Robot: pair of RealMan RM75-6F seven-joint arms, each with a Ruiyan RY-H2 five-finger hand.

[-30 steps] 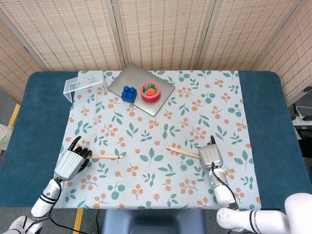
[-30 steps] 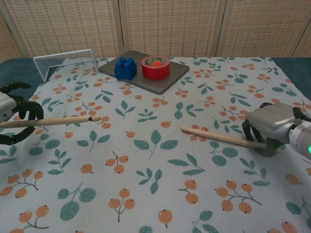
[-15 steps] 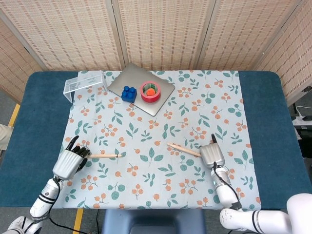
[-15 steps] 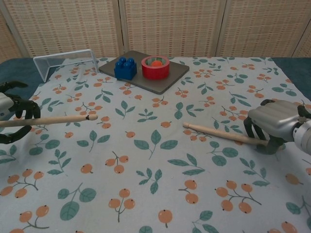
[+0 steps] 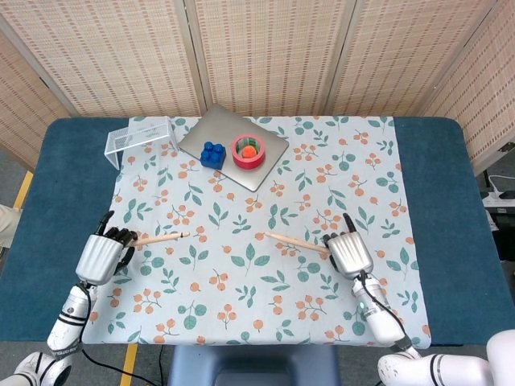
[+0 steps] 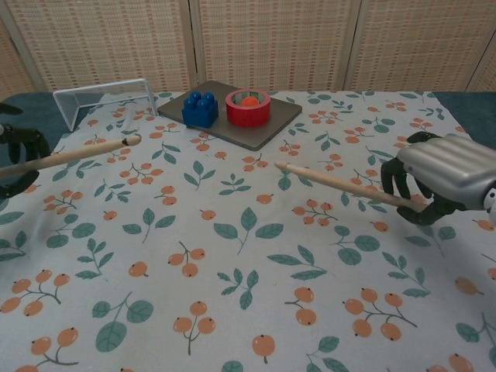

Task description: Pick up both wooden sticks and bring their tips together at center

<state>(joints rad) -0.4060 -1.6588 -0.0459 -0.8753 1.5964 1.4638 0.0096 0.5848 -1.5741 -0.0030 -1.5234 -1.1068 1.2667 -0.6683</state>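
Note:
My left hand [image 5: 101, 256] [image 6: 17, 161] grips one wooden stick [image 5: 161, 237] [image 6: 74, 154] at the table's left. That stick is off the cloth and its tip points right, toward the middle. At the right my right hand [image 5: 349, 253] [image 6: 446, 177] holds the other wooden stick [image 5: 294, 241] [image 6: 345, 185], also raised, with its tip pointing left. A wide gap separates the two tips.
A grey board [image 5: 211, 129] at the back carries a blue block [image 5: 212, 153] and a red tape roll [image 5: 248, 150] with an orange ball inside. A small white goal frame stands at the back left. A floral cloth [image 5: 257, 305] covers the table.
Both hands have risen, lifting the sticks off the cloth. Each tip has swung upward and further from me; the right stick's tip moved left, toward the center.

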